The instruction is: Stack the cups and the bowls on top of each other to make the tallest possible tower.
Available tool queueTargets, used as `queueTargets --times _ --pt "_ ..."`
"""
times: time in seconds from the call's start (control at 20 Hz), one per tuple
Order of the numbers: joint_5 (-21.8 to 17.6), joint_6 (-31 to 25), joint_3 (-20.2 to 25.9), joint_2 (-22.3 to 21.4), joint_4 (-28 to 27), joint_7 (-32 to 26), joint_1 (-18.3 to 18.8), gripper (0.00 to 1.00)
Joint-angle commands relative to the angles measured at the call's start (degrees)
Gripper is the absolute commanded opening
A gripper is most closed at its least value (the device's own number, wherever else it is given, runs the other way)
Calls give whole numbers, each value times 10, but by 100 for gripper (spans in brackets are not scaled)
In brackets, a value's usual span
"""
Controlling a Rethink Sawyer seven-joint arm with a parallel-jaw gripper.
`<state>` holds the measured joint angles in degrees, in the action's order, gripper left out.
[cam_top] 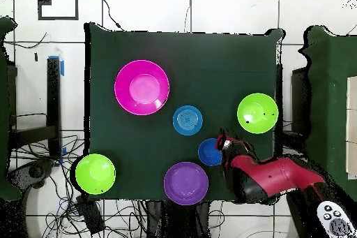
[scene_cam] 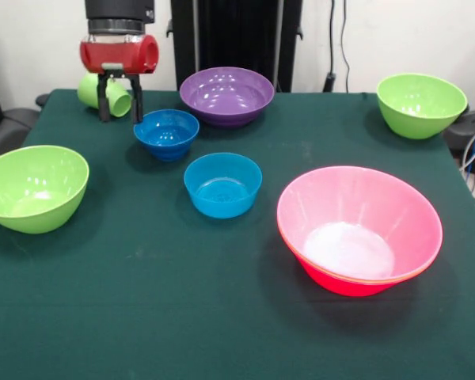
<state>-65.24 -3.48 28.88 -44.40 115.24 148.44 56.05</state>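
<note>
- My gripper [scene_cam: 119, 101] hangs over the far corner of the worktop [scene_cam: 182, 317], its two dark fingers [scene_cam: 103, 99] pointing down and set apart, with nothing between them.
- Just behind the fingers a light-green cup [scene_cam: 95, 89] lies on its side near the worktop's far edge; the fingers stand in front of it, and I cannot tell whether they touch it.
- From overhead my red arm [cam_top: 268, 179] reaches in from the lower right, and its tip sits just beside a small blue bowl [cam_top: 209, 151].
- In the front view that blue bowl [scene_cam: 166, 133] stands upright just beside my gripper, near the purple bowl [scene_cam: 226, 95], which sits at the far edge.
- A second small blue bowl [scene_cam: 222, 184] stands upright towards the middle of the worktop, apart from the first one.
- The big pink bowl [scene_cam: 360, 229] sits on the near right part of the worktop; a second rim shows just under its own, so a like bowl is nested beneath it.
- One green bowl [scene_cam: 33, 188] stands at the left edge in the front view, and another green bowl [scene_cam: 421, 104] stands at the far right corner; both are well apart from the pink pile.
- All the bowls stand mouth up, and none holds a cup.
</note>
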Motion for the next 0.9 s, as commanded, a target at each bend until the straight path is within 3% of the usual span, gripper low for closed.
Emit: queueTargets --times 0.05,0.35,0.45,0.55,0.7,0.9 --pt "-21 -112 132 36 45 -254 49 100" --pt "-36 -71 78 17 60 -164 -10 100" --pt "-47 -29 14 7 59 -89 -73 100" --pt "-46 -8 -21 6 56 -61 -105 100" --pt "-29 28 -96 4 49 -11 -177 100" --pt "18 55 -163 -1 52 16 -243 100"
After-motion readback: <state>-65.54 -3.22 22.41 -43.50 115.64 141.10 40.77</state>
